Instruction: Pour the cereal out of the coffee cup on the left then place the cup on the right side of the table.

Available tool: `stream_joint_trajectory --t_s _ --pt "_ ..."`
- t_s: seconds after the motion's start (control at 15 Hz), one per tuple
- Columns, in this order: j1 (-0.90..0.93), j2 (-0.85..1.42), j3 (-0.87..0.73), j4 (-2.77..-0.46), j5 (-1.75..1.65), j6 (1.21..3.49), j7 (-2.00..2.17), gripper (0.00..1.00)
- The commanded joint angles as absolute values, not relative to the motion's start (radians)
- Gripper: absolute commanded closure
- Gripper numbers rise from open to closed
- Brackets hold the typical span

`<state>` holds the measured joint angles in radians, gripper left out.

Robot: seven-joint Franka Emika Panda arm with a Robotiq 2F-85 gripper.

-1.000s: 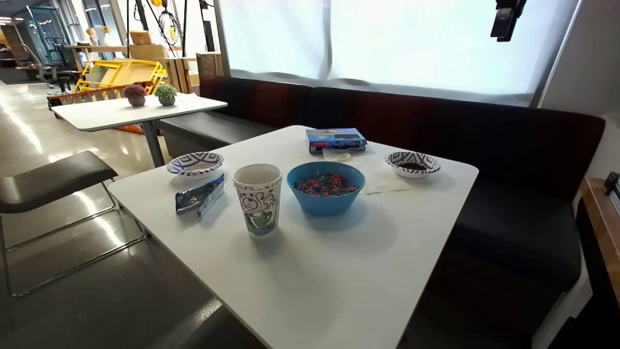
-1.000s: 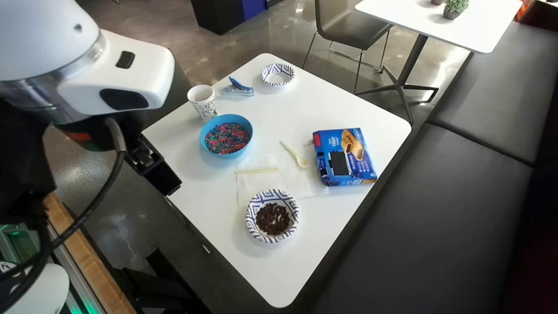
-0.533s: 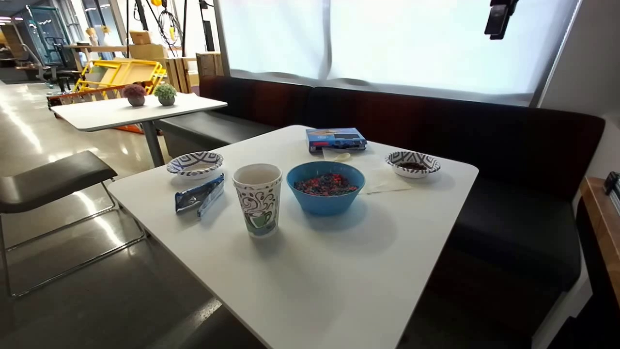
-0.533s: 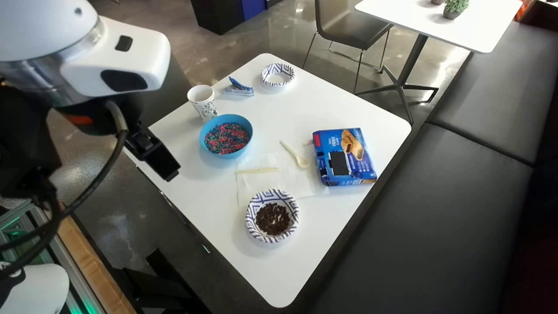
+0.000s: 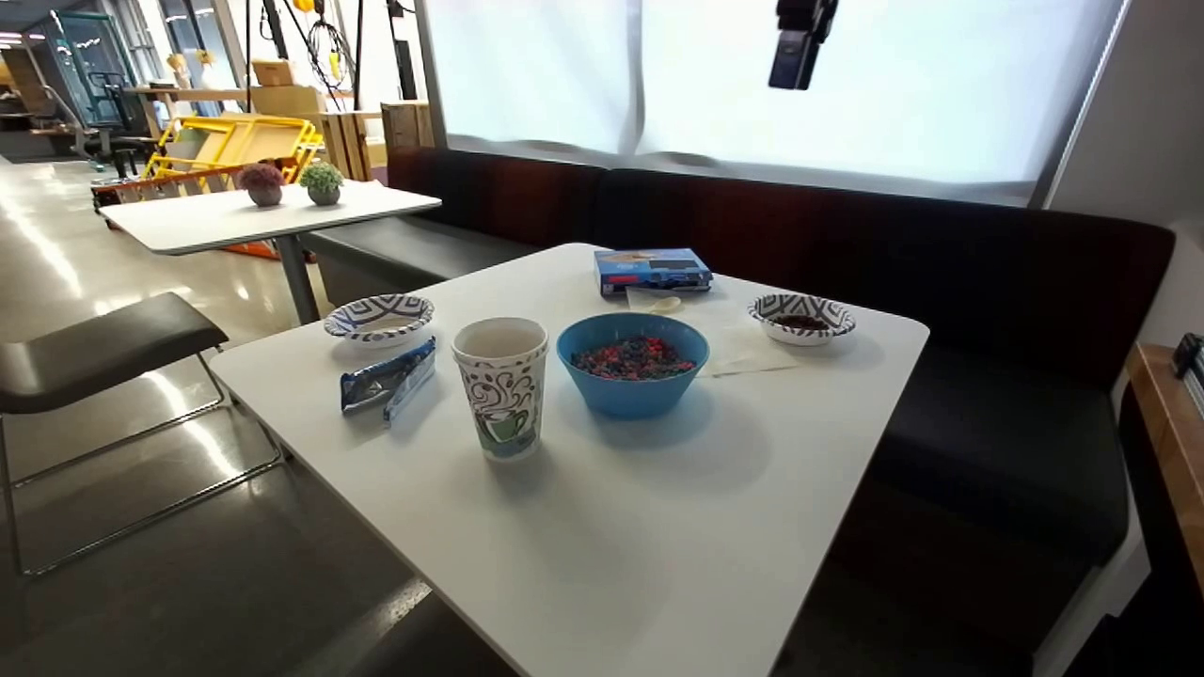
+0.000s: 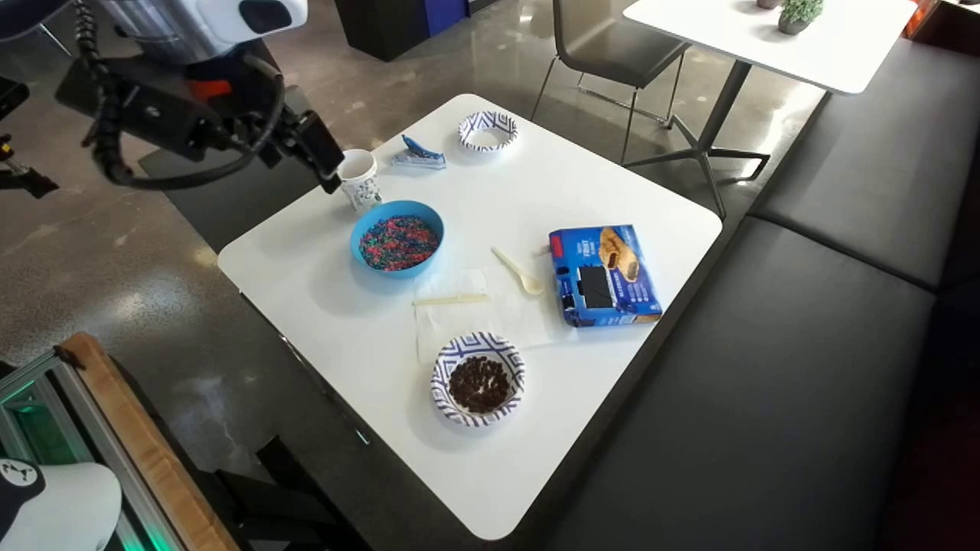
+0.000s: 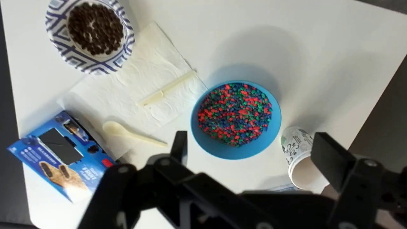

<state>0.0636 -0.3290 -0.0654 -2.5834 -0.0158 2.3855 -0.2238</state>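
Observation:
The coffee cup (image 5: 501, 400), white paper with a coffee-cup print, stands upright on the white table (image 5: 611, 564). It also shows in an exterior view (image 6: 361, 184) and the wrist view (image 7: 294, 144), where its visible inside looks bare; its bottom is hidden. A blue bowl (image 5: 630, 400) beside it holds small red, green and blue pieces; it also shows in the wrist view (image 7: 222, 151). My gripper (image 7: 253, 143) is open and empty, high above the table. In an exterior view its finger (image 6: 320, 153) overlaps the cup's rim, but the gripper is well above it.
A patterned paper bowl (image 6: 478, 417) holds dark brown pieces. Another patterned bowl (image 6: 488, 122) and blue wrappers (image 6: 419, 153) lie beyond the cup. A blue box (image 6: 605, 275), a spoon (image 6: 519, 272) and a napkin (image 6: 452, 329) lie on the table. A bench (image 6: 735, 428) runs alongside.
The arm and gripper have moved over toward the cup's side: leftward in an exterior view, and up and away from the table's near edge in the other. The things on the table have not moved.

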Motion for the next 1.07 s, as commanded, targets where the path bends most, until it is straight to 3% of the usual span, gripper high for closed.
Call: stream_joint_trajectory --t_s 0.0,0.8,1.0 --pt "0.075 -0.088 0.006 -2.432 -0.027 2.456 -0.141 0.0" --pt "0.156 0.396 0.125 -1.998 -0.007 2.375 0.007 0.0" --pt "0.148 0.376 0.135 -2.029 -0.005 2.396 -0.047 0.0"
